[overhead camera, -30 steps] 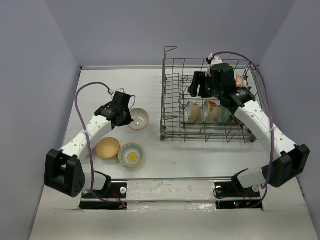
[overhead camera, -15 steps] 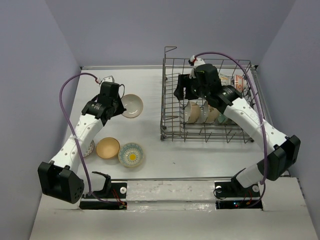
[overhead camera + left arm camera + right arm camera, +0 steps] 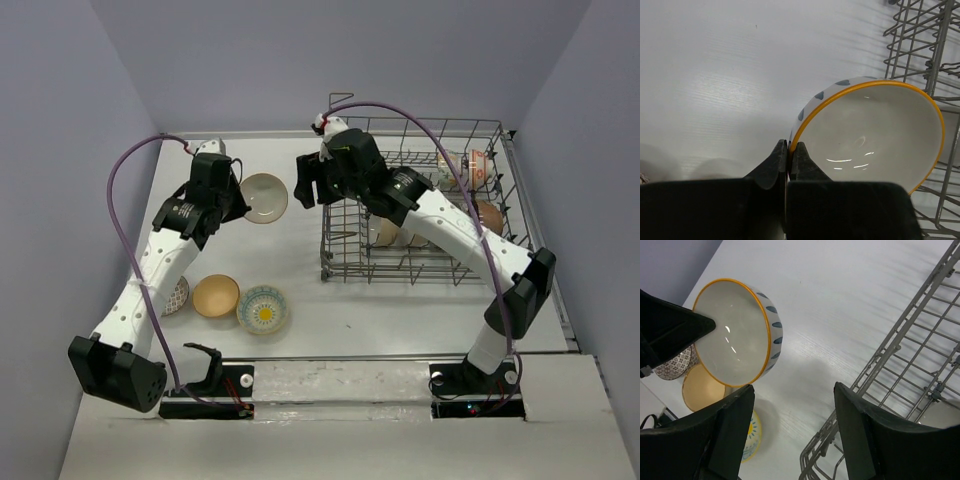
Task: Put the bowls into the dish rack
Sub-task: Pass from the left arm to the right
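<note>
Right wrist view: bowl [image 3: 735, 335] sits upper-left of spread right gripper [image 3: 792, 387], mouth facing it.
Left gripper [image 3: 788, 147]: pinches bowl rim.

From above, the left arm [image 3: 152, 268] covers most of a patterned bowl [image 3: 180, 296], and the right arm [image 3: 440, 215] hides parts of the racked bowls [image 3: 383, 232]. The left jaws cover a bit of the white bowl [image 3: 870, 135] rim. A right finger [image 3: 730, 440] hides most of the yellow-centred bowl [image 3: 751, 433].
</note>
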Robot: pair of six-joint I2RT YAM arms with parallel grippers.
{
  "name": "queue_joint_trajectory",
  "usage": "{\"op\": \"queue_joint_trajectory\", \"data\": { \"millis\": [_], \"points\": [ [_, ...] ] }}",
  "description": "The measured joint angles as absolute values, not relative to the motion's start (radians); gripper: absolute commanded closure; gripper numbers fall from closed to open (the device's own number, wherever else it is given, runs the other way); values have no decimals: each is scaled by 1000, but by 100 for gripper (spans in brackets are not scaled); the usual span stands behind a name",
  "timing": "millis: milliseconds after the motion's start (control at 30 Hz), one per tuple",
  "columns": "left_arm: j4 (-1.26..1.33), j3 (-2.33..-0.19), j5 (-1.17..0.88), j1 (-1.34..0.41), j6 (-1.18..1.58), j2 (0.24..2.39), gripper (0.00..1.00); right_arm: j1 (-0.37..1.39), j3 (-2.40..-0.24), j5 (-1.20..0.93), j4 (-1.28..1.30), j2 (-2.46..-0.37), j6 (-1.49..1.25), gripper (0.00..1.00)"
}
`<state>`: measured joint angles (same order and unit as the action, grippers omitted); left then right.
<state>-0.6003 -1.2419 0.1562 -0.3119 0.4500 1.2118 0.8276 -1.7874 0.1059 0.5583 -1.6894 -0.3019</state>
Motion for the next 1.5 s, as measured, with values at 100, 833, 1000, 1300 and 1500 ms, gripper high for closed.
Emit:
{"op": "queue_joint_trajectory", "data": {
  "millis": [100,833,1000,1300,1500],
  "points": [
    [-601,-1259,144,-312,450,1205,100,840,-1821,122,569,-1742,-298,29],
    [-619,-1298,111,-308,445,1203,100,872,-2021,169,611,-1933,-292,48],
    [-620,-1302,102,-308,445,1203,100,879,-2031,171,617,-1937,-292,53],
    [-618,-1319,94,-308,444,1201,100,880,-2082,176,620,-1970,-292,67],
    [-617,-1329,90,-315,447,1201,100,885,-2113,211,622,-2003,-299,99]
  ]
}}
